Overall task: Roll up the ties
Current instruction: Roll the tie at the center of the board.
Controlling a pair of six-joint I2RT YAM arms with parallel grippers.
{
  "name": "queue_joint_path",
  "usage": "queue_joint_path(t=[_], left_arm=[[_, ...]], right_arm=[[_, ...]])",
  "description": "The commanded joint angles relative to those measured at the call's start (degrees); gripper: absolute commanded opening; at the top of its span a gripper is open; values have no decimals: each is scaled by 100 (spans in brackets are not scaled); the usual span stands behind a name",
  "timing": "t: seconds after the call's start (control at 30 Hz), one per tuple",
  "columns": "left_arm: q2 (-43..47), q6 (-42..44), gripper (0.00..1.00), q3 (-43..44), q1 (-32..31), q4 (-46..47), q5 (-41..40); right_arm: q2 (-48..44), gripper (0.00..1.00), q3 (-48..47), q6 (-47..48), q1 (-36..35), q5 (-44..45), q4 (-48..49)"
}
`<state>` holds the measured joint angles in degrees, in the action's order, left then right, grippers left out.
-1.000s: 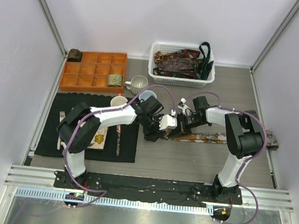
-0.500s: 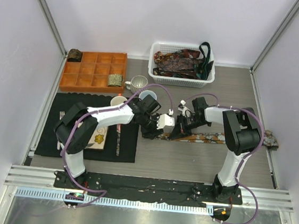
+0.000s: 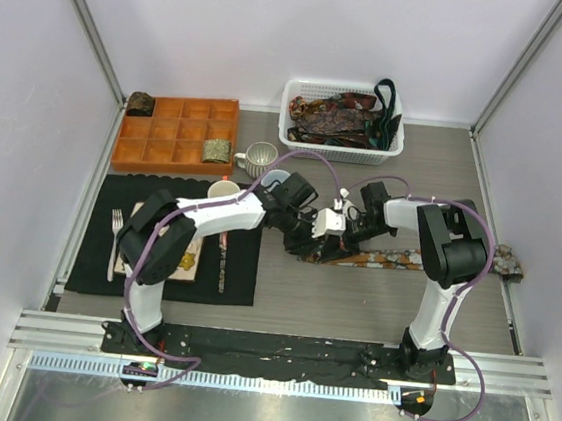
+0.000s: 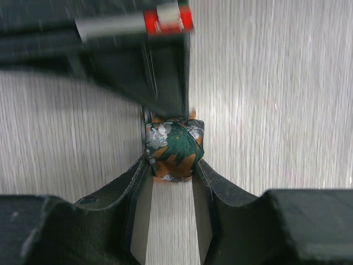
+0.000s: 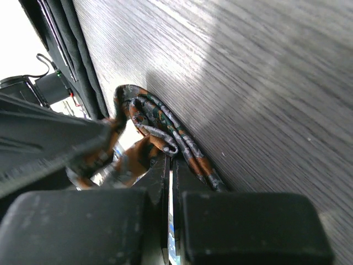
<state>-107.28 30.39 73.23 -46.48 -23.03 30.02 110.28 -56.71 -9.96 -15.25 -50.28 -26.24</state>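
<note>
A patterned tie [image 3: 407, 258] in brown, rust and green lies stretched along the table, its left end rolled into a small coil [image 4: 174, 150]. My left gripper [image 3: 310, 239] is closing on that coil; in the left wrist view its fingers [image 4: 142, 172] are at the coil's two sides, gripper [image 4: 172, 165]. My right gripper [image 3: 339, 237] meets it from the other side, with its jaws nearly together, shut on the tie's folded layers [image 5: 165, 135] at its tips [image 5: 170, 160]. The right gripper's dark body [image 4: 160, 83] fills the top of the left wrist view.
A white basket [image 3: 388, 153] at the back holds several loose ties [image 3: 331, 117]. An orange compartment tray [image 3: 173, 134] holds two rolled coils [image 3: 139, 103] [image 3: 216, 149]. Mugs [image 3: 260, 156] [image 3: 225, 192], a black mat [image 3: 97, 241], a fork [image 3: 114, 238] and a floral plate [image 3: 183, 259] lie left.
The left gripper has shifted a little to the right and back with the coil between its fingers. The tie's far right end has stayed in place.
</note>
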Motion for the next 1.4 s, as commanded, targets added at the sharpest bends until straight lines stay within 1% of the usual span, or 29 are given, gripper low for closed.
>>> queue_joint_path(t=[0.0, 0.13, 0.3, 0.4, 0.43, 0.5, 0.6, 0.67, 0.77, 0.9, 1.0, 1.13, 1.3, 1.37], left_arm=[[-310, -376, 37, 358, -107, 439, 224], [-574, -446, 36, 560, -186, 404, 49], [-803, -289, 36, 692, -186, -26, -180], [-847, -183, 33, 692, -195, -272, -286], [-855, -165, 32, 684, -195, -325, -304], [-864, -60, 31, 666, -195, -448, -313], [-873, 19, 30, 640, -204, -580, -330], [-899, 54, 30, 631, -204, -650, -348], [-908, 81, 30, 631, -204, -668, -374], [-935, 37, 30, 666, -204, -651, -383], [-961, 11, 30, 683, -212, -624, -383], [-979, 2, 30, 710, -212, -607, -392], [-970, 2, 31, 710, -221, -642, -400], [-961, -7, 31, 701, -221, -650, -409]], right_arm=[[125, 1, -51, 99, 13, 519, 137], [117, 1, -60, 82, 13, 467, 128], [38, 1, -112, 55, 74, 256, 49], [-111, 1, -130, 20, 136, 98, -30], [-164, 5, -121, -6, 153, -16, -30], [-270, 9, -112, -24, 215, -104, -83], [-533, 18, -130, 116, 355, -219, -293], [-674, 26, -191, 222, 452, -350, -566], [-771, 34, -174, 336, 593, -613, -786], [-780, 41, -104, 328, 584, -860, -786], [-675, 41, 28, 91, 549, -895, -515], [-543, 41, 230, -270, 470, -948, 126], [-393, 38, 195, -481, 338, -975, 330], [-402, 36, 204, -516, 303, -966, 356]])
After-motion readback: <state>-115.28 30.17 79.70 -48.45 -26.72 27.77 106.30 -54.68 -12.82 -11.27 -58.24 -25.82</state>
